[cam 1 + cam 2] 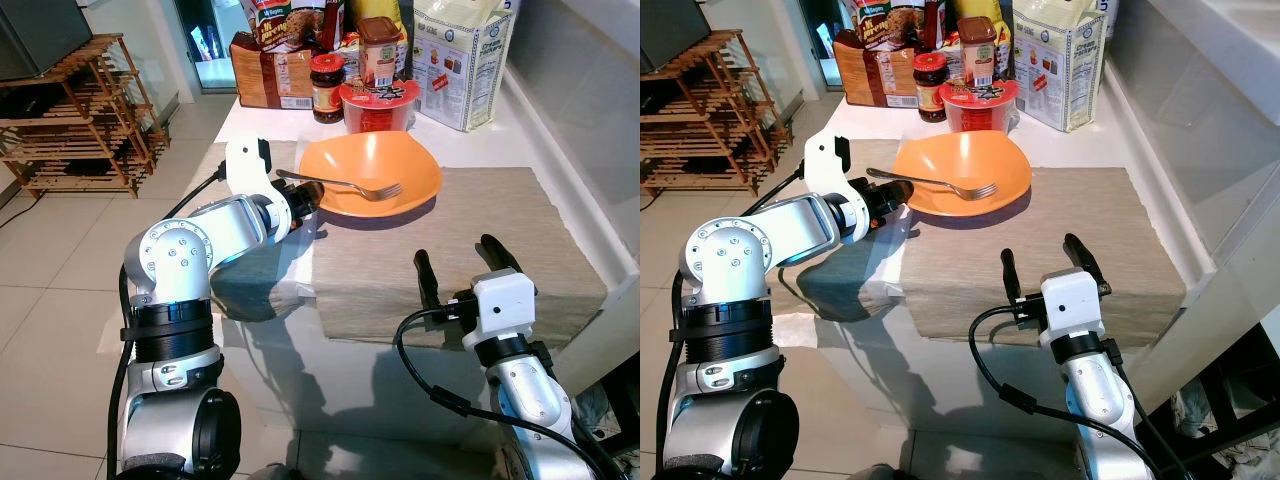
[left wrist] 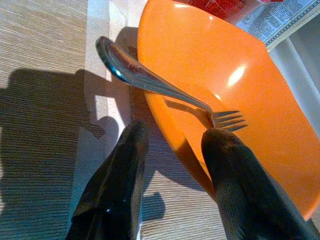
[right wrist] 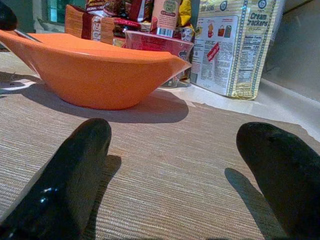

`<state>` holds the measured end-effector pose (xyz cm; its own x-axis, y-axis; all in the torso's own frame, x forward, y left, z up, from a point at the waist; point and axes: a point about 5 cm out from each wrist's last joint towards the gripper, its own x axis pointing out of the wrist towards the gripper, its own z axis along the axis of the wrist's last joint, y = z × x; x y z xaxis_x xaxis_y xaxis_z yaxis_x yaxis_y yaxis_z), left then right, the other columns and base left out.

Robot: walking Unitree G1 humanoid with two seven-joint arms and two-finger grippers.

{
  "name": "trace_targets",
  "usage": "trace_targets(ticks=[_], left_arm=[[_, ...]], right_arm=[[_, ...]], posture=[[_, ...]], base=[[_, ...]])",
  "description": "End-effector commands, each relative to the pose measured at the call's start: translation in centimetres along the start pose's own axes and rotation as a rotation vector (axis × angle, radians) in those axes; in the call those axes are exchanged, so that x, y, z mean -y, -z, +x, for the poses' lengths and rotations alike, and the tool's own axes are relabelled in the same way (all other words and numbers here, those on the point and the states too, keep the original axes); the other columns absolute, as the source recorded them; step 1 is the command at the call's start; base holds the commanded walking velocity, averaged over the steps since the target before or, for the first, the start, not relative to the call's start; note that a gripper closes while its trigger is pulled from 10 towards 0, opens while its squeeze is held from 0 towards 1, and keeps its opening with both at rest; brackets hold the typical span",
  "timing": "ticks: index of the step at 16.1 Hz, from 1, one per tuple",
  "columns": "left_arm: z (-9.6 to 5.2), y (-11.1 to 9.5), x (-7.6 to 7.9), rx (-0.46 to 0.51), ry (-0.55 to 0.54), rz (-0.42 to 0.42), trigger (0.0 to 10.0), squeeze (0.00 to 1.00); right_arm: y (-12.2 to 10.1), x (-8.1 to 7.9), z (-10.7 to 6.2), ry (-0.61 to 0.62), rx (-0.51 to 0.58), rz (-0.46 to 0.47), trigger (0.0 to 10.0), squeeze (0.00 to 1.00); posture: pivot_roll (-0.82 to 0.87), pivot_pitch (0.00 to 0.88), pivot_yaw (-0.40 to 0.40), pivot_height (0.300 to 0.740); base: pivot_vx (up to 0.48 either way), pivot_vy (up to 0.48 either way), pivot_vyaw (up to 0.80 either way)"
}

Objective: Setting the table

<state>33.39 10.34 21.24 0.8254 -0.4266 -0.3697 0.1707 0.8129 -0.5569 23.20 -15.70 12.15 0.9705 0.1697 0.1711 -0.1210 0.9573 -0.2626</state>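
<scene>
The cracker box [image 1: 462, 60] and the packets behind the red cup [image 1: 380, 103] are cut off by the head views' top edge. The left gripper [image 1: 312, 203] hides the bowl's [image 1: 372, 172] near-left rim there. Print on the jars [image 1: 327, 86] is too small to read.

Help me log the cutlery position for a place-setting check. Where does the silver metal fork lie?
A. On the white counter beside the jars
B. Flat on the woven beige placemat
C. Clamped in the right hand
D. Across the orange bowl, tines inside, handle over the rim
D: the silver metal fork rests across the orange bowl, tines inside and handle overhanging the rim near the open left hand.
</scene>
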Motion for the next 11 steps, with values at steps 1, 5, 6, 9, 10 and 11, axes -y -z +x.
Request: trace_targets(ticks=[1, 5, 6, 9, 10, 11], left_arm=[[-0.3, -0.8, 0.4, 0.023, -0.003, 0.039, 10.0, 1.00], [-0.7, -1.1, 0.4, 0.027, -0.015, 0.075, 10.0, 1.00], [-0.9, -1.2, 0.1, 0.024, -0.030, 0.107, 10.0, 0.00], [-2.8, -3.1, -2.3, 0.063, -0.140, 0.220, 10.0, 0.00], [-3.2, -4.0, -2.2, 0.099, -0.135, 0.249, 10.0, 0.00], [-3.4, -4.5, -2.0, 0.124, -0.117, 0.286, 10.0, 0.00]], right_arm=[[0.2, -0.2, 0.0, -0.006, -0.014, 0.006, 10.0, 0.00], [0.2, -0.2, -0.1, -0.008, -0.017, 0.009, 10.0, 0.00], [0.2, -0.2, -0.1, -0.009, -0.018, 0.010, 10.0, 0.00], [0.5, -0.3, -0.1, -0.018, -0.029, 0.016, 10.0, 0.00], [0.5, -0.5, 0.0, -0.025, -0.028, 0.019, 10.0, 0.00], [0.5, -0.5, 0.0, -0.027, -0.027, 0.020, 10.0, 0.00]], posture=[[-0.20, 0.000, 0.106, 0.722], [-0.19, 0.000, 0.107, 0.722], [-0.19, 0.000, 0.106, 0.722], [-0.17, 0.000, 0.098, 0.722], [-0.16, 0.000, 0.096, 0.722], [-0.16, 0.000, 0.096, 0.722]], base=[[0.000, 0.000, 0.00], [0.000, 0.000, 0.00], [0.000, 0.000, 0.00], [0.000, 0.000, 0.00], [0.000, 0.000, 0.00], [0.000, 0.000, 0.00]])
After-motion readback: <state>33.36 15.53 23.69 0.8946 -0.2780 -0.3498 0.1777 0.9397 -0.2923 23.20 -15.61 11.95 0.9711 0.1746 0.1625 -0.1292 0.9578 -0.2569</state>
